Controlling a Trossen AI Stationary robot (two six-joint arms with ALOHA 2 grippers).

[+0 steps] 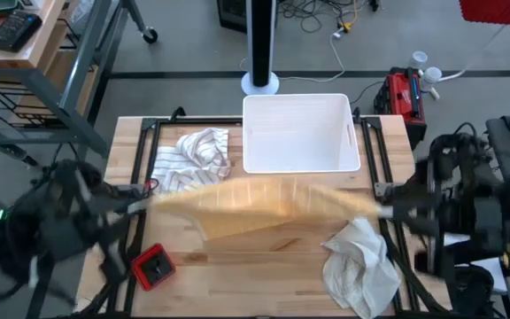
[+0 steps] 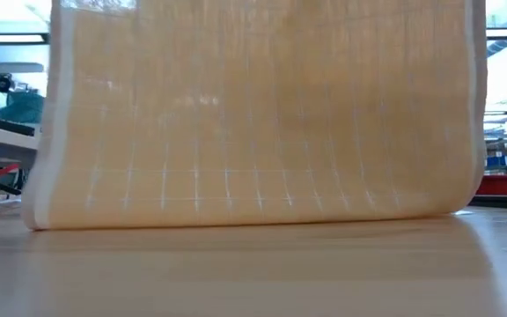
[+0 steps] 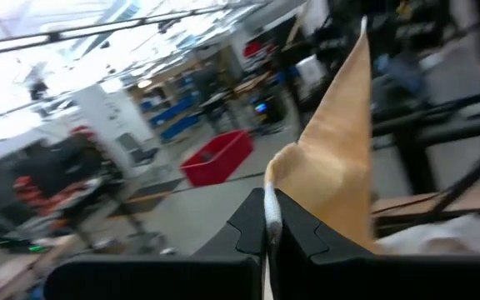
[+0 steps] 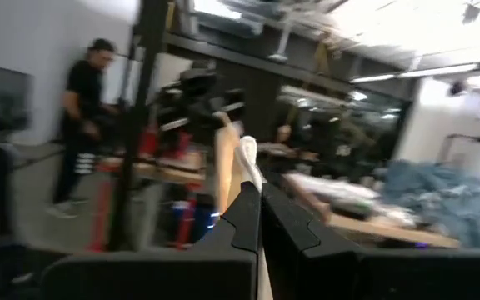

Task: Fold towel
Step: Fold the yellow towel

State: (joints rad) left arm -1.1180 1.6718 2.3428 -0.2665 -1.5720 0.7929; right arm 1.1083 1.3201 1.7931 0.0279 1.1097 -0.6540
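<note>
Red box (image 1: 152, 266): near the table's (image 1: 273, 266) front left corner, flat on the wood.
Left gripper (image 1: 140, 204): at the left side of the table, clamped narrow on the yellow towel's (image 1: 264, 206) left corner; in the left wrist view (image 3: 271, 223), pinching the white hem between both fingers.
Striped cloth (image 1: 193, 155): crumpled at the back left of the table, just left of the white bin (image 1: 301, 133).
Yellow towel: stretched taut between the two grippers across the middle of the table, lifted, lower edge touching or just above the wood; in the low view (image 2: 253, 114), hanging as a broad sheet with a faint white grid.
White bin: at the back centre, behind the towel.
White cloth (image 1: 361, 261): bunched at the front right, just in front of the towel's right end.
Right gripper (image 1: 388, 211): at the right side, pinched narrow on the towel's right corner; same grip seen in the right wrist view (image 4: 259, 212).
Person (image 4: 82, 125): standing in the room beyond the table, right wrist view.
</note>
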